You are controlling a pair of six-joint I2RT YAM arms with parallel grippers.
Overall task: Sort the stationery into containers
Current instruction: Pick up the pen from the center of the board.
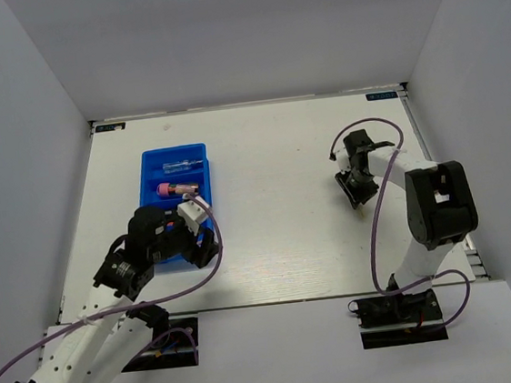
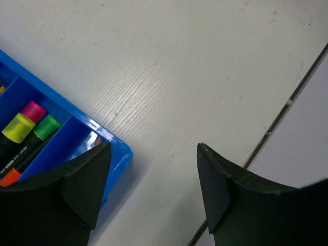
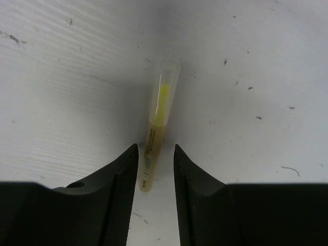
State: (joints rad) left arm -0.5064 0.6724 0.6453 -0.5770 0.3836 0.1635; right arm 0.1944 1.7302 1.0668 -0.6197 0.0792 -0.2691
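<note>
Toward the upper left of the top view, blue tray on the white table, with a clear-blue tube in the topmost compartment and a pink tube in the next one below. Lower end of the tray hidden under the left gripper, jaws wide apart, holding nothing. At the left edge of the left wrist view, three highlighters side by side in one compartment. At right of the top view, right gripper low over the table. Pale-yellow stick flat between its narrowly parted jaws, not clamped, a slit of table showing beside it.
</note>
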